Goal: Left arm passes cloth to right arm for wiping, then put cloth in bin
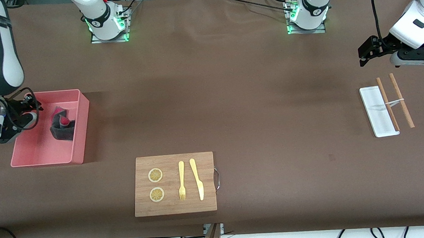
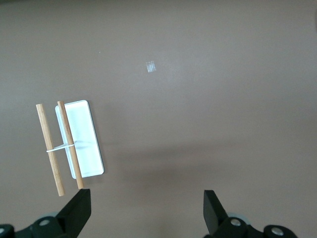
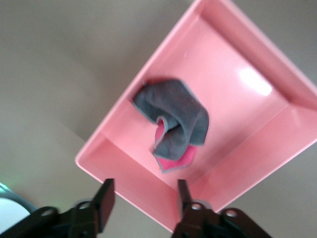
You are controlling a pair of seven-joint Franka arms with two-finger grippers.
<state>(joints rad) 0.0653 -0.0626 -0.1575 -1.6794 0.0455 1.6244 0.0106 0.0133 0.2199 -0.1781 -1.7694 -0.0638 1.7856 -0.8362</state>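
The cloth (image 1: 62, 125) lies crumpled in the pink bin (image 1: 82, 120), dark grey side mostly up with some magenta showing. The right wrist view shows it lying loose (image 3: 176, 121) on the bin's floor (image 3: 257, 144). My right gripper (image 1: 25, 111) hangs over the bin's rim at the right arm's end of the table. It is open and empty (image 3: 144, 198). My left gripper (image 1: 367, 51) is open and empty (image 2: 146, 208). It hovers above bare table at the left arm's end, beside the white tray.
A wooden cutting board (image 1: 174, 184) with two lemon slices, a fork and a knife lies near the front camera. A narrow white tray (image 1: 377, 113) with two tied wooden sticks (image 1: 401, 100) lies at the left arm's end. The tray also shows in the left wrist view (image 2: 81, 139).
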